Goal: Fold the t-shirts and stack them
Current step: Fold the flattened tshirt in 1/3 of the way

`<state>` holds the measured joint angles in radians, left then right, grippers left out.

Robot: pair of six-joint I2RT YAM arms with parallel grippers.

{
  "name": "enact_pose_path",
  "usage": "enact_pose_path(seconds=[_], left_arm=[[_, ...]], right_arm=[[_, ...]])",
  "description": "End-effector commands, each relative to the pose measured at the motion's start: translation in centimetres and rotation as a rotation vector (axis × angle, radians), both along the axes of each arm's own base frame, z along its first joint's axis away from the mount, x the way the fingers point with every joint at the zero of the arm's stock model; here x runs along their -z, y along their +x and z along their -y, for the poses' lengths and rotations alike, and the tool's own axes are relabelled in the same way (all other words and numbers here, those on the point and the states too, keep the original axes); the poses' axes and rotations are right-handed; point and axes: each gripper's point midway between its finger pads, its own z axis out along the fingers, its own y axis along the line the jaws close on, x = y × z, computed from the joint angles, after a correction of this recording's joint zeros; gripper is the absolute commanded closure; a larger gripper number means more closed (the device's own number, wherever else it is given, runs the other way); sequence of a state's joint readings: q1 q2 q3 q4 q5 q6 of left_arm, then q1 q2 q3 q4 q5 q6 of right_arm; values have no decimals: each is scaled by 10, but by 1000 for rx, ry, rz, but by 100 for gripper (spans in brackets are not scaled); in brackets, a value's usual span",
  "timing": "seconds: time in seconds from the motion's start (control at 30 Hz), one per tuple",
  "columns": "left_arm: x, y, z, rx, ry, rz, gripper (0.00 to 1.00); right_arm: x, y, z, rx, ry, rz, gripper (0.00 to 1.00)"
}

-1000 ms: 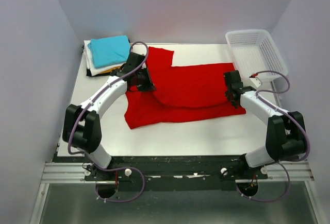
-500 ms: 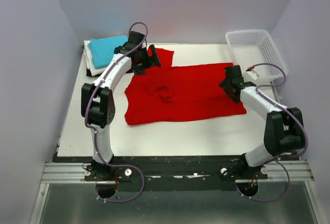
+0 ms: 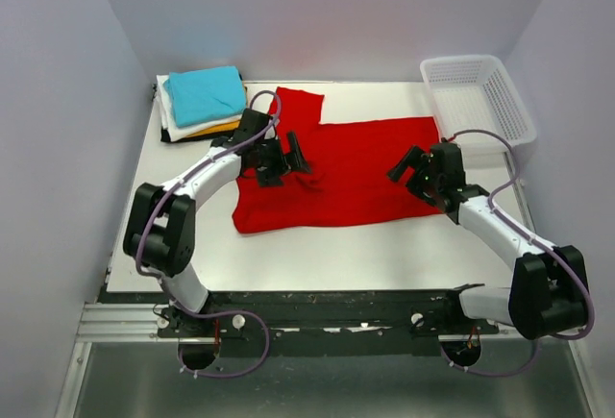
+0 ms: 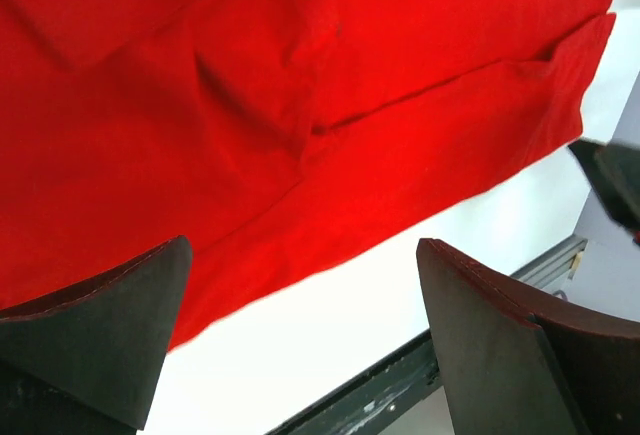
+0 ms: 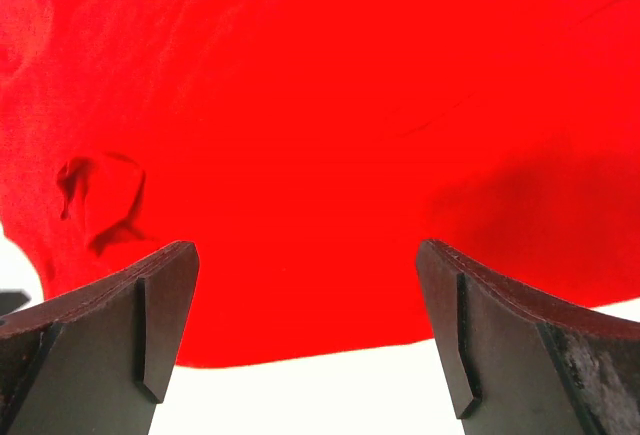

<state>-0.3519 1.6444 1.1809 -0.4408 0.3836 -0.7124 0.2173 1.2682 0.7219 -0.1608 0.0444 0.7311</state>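
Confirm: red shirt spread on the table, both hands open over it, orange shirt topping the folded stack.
One error: the top external view shows a teal shirt topping the folded stack, not an orange one. The red shirt is spread on the table, left hand and right hand open over it.

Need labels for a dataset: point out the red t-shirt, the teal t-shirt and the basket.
red t-shirt (image 3: 356, 173): top view, middle of its body.
teal t-shirt (image 3: 204, 94): top view, centre of its folded top.
basket (image 3: 479, 103): top view, bare lattice floor.

Pale lilac walls (image 3: 336, 14) enclosing white table (image 3: 317, 250) (soft, even light); aluminium rail (image 3: 106, 322) running along near edge.
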Motion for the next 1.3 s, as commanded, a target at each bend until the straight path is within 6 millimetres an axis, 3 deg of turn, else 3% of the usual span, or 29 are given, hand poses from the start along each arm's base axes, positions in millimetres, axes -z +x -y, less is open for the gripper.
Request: enact_pose_path(seconds=[0.0, 0.2, 0.43, 0.53, 0.6, 0.7, 0.77, 0.83, 0.93, 1.0, 1.1, 1.17, 1.27], left_arm=[[1, 40, 27, 5, -76, 40, 1], [26, 94, 34, -62, -11, 37, 1], [22, 163, 42, -103, 30, 71, 1], [15, 169, 44, -90, 9, 66, 1], [15, 177, 32, -145, 60, 88, 1], [0, 183, 24, -139, 35, 90, 1], [-8, 174, 19, -126, 41, 109, 1], [-15, 156, 12, -125, 45, 139, 1], [-27, 110, -4, -138, 37, 182, 1], [-28, 77, -19, -177, 30, 213, 1], [-17, 25, -45, -265, 34, 214, 1], [4, -7, -53, -275, 10, 208, 1], [16, -30, -49, -235, -34, 193, 1]], right_arm=[[0, -3, -33, -191, 76, 49, 0], [3, -1, -22, -147, 26, 52, 0], [1, 0, -11, -98, -13, 53, 0], [-3, 1, -14, -108, -2, 70, 0], [-11, 3, -26, -163, 41, 87, 0], [-19, 5, -38, -226, 72, 113, 0], [-29, 9, -52, -282, 111, 170, 0], [-40, 6, -89, -435, 159, 220, 0], [-47, 7, -153, -644, 100, 258, 0], [-41, 15, -187, -691, 111, 236, 0], [-41, 38, -222, -714, 187, 263, 0], [-31, 56, -240, -703, 207, 256, 0], [-9, 76, -268, -733, 232, 213, 0]])
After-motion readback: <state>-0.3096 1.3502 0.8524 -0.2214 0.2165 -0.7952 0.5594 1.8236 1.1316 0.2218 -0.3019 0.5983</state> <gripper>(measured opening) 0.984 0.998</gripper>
